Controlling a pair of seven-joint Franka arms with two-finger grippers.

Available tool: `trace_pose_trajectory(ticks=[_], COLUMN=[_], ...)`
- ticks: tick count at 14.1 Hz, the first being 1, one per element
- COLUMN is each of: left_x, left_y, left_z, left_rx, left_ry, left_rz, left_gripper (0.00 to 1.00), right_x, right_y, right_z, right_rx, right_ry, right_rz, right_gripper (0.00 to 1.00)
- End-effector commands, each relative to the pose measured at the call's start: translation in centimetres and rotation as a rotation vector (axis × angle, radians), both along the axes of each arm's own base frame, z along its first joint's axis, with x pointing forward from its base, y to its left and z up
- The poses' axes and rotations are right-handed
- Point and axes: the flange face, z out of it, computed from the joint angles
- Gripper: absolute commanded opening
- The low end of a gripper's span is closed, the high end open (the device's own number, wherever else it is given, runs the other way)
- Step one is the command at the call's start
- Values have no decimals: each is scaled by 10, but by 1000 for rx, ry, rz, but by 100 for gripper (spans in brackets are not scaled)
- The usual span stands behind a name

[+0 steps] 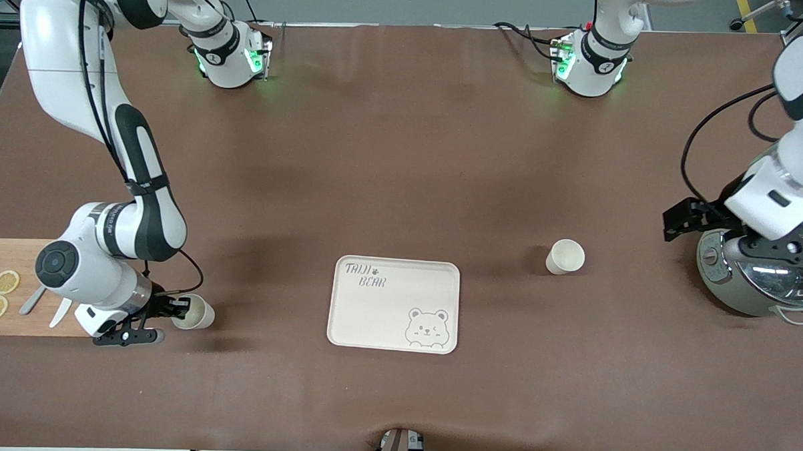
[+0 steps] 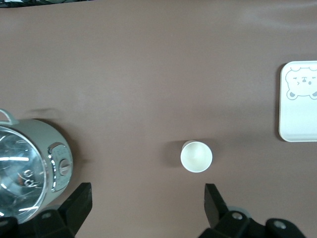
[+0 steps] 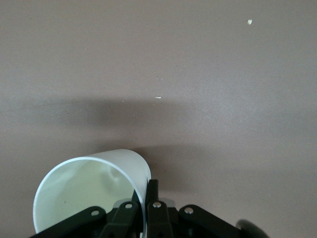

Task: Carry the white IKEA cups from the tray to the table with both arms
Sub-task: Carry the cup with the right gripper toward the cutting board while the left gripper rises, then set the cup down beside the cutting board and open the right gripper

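Brown matte cloth covers the whole table (image 1: 404,152), and on it I see a cream rectangular tray (image 1: 394,304) with rounded corners and a printed bear. My right gripper (image 1: 175,309) sits low beside the wooden board (image 1: 20,252) (lemon slices on it), its fingers pinched on the rim wall of one smooth white tumbler (image 3: 94,193). My left gripper (image 2: 146,208) hangs with jaws spread wide above the grey pot (image 1: 760,278) with its glass lid, and the other cup (image 1: 565,256) stands upright between pot and tray.
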Motion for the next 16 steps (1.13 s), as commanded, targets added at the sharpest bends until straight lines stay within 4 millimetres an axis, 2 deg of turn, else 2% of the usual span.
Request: trace_pose_trajectory(ticks=[1,3,5,6,8,9,11,13,15,16], left_x=[-12,-19,-24,-27,-35,-37,-41,-45,-48,-48], left_y=[-7,-8,-12,-14,-18,-20,-31,-32,-29,-29], left_z=[16,25,26,24,20,18,17,25,31,32], left_rx=[-3,0,2,7,15,17,19,19,19,18], left_ry=[9,13,36,59,121,145,158,148,137,135], left_rz=[-22,-23,-33,-45,-95,-108,-133,-134,-129,-125], left_gripper=[100,100,100,100,100,100,100,100,100,100], right_x=[-2,-1,-1,0,0,1,3,8,10,8], right_y=[2,5,5,5,4,3,-2,-11,-19,-18], right_z=[-4,-6,-5,-4,-3,-2,6,25,62,91], right_rx=[12,16,16,15,15,15,14,15,29,32], right_ry=[-7,-14,-14,-15,-17,-19,-28,-17,53,88], right_rz=[-7,-3,-3,-2,-3,-5,-6,10,12,19], right_gripper=[0,0,0,11,86,100,100,100,100,100])
